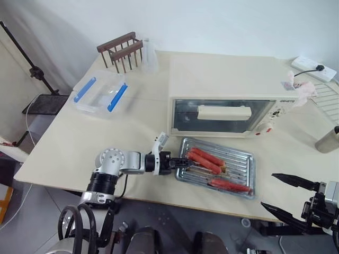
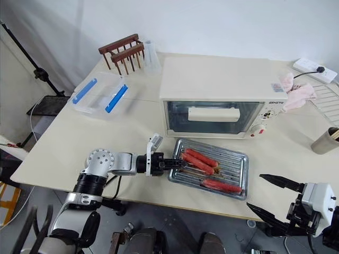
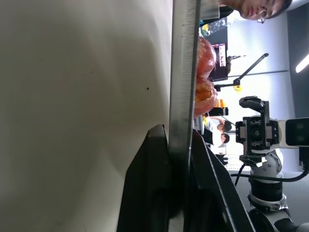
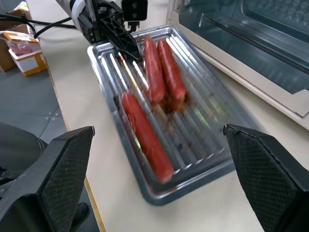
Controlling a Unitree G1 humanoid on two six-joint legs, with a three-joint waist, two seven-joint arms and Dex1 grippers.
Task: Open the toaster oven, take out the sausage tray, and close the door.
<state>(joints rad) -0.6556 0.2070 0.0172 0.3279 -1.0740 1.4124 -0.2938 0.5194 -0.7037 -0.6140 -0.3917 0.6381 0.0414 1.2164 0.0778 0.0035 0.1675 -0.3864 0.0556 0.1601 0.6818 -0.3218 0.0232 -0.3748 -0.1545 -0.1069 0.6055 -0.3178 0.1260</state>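
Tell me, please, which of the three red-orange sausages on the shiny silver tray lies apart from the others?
The red-orange sausage along the tray's front edge, nearest the robot, lies alone; the other two sausages lie side by side farther back, toward the cream-white toaster oven.

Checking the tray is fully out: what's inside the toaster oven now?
Through the door glass of the toaster oven, the cavity looks bare, with pale walls and faint rack lines. The bar handle covers its middle. The sausage tray sits on the table in front.
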